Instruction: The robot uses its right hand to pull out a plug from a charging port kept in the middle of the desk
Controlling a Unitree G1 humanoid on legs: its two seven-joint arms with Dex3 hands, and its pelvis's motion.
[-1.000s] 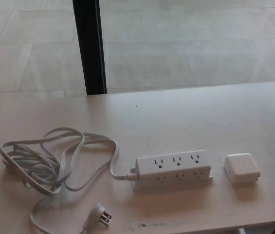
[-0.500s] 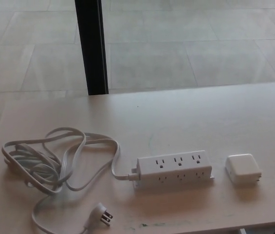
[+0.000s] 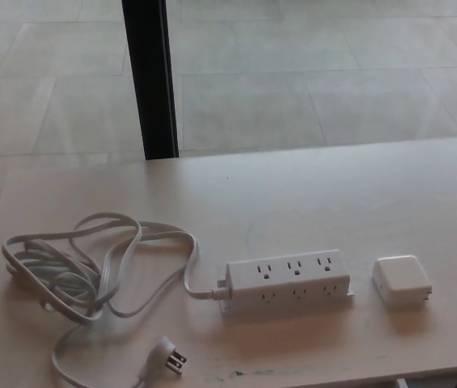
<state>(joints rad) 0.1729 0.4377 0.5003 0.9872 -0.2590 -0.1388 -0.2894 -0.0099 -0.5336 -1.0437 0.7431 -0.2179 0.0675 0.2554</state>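
power strip (image 3: 288, 279): white plastic bar, six empty outlets, mid-desk (image 3: 333, 194)
charger block (image 3: 403, 280): white rounded square, unplugged, just right of strip
cord (image 3: 90, 271): white, loosely coiled left
hands: neither visible

Power strip (image 3: 288, 280) lies on the counter (image 3: 333, 194), near the front edge. Adapter block (image 3: 403, 280) sits at its 3 o'clock, just beside, apart. Coiled cord (image 3: 74, 271) lies at the strip's 9 o'clock, joined to its left end. Cord's plug (image 3: 168, 356) rests at 7 o'clock. A post (image 3: 150, 78) stands on the floor (image 3: 333, 73) at 11 o'clock, behind the counter.
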